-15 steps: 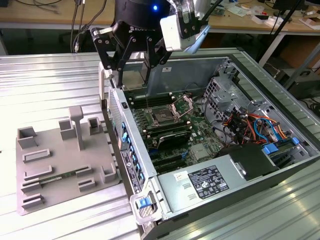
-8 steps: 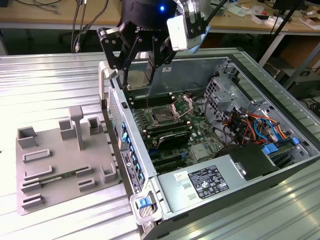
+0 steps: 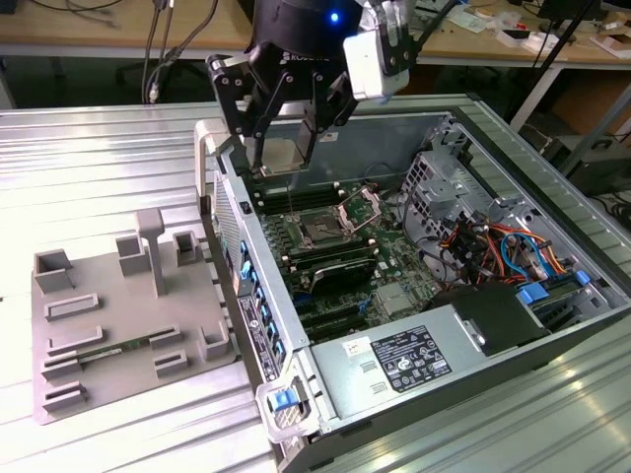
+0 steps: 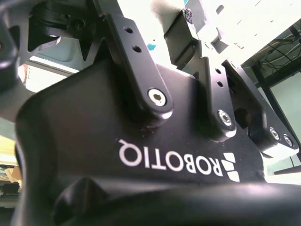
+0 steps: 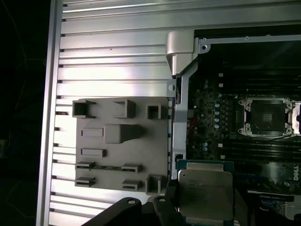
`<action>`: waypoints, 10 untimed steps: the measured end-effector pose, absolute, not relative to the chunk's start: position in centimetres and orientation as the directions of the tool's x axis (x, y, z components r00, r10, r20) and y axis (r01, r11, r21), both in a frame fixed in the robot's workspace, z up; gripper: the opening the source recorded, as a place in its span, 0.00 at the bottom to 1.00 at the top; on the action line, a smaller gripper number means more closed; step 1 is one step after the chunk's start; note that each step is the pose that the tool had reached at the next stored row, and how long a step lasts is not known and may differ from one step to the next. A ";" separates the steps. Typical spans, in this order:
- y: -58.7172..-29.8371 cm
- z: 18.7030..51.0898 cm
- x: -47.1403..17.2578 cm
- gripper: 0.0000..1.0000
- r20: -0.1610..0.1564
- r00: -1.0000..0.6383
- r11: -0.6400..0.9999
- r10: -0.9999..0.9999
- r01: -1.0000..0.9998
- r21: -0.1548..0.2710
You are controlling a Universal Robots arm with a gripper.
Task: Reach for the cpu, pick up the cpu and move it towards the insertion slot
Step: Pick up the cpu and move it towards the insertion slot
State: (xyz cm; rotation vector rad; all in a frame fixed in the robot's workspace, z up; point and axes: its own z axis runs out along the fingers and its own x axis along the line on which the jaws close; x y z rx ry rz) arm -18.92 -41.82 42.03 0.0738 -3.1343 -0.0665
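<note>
My gripper (image 3: pixel 281 163) hangs over the back edge of the open computer case, shut on the cpu (image 3: pixel 283 155), a flat silvery square held level between the two black fingers. In the first wrist view the cpu (image 5: pixel 205 193) sits in the gripper (image 5: pixel 205 201), above the case's side wall. The insertion slot (image 3: pixel 320 230) is a dark square socket on the motherboard with its shiny bracket (image 3: pixel 361 209) swung open. It lies below the cpu, toward the exterior view's right, and also appears as the insertion slot (image 5: pixel 268 115) in the first wrist view. The gripper's black body (image 4: pixel 155 155) and linkages show in the second wrist view.
A grey plastic tray (image 3: pixel 128 315) with recesses lies on the ribbed metal table (image 3: pixel 89 168), left of the case in the exterior view. Inside the case are memory slots (image 3: pixel 335 266), a power supply (image 3: pixel 404 360), a drive cage (image 3: pixel 444 182) and loose cables (image 3: pixel 503 246). The case wall (image 3: pixel 232 227) stands beneath the gripper.
</note>
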 end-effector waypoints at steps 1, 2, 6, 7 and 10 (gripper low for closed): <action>-41.8 42.0 -18.8 0.55 0.005 -0.999 0.998 -0.047 -0.047 0.043; -41.8 42.0 -18.7 0.55 0.005 -0.999 0.998 -0.047 -0.047 0.043; -41.8 42.0 -18.3 0.55 0.005 -0.999 0.998 -0.047 -0.047 0.043; -41.8 42.0 -18.1 0.55 0.005 -0.999 0.998 -0.047 -0.047 0.043; -41.8 42.0 -17.8 0.55 0.005 -0.999 0.998 -0.047 -0.047 0.043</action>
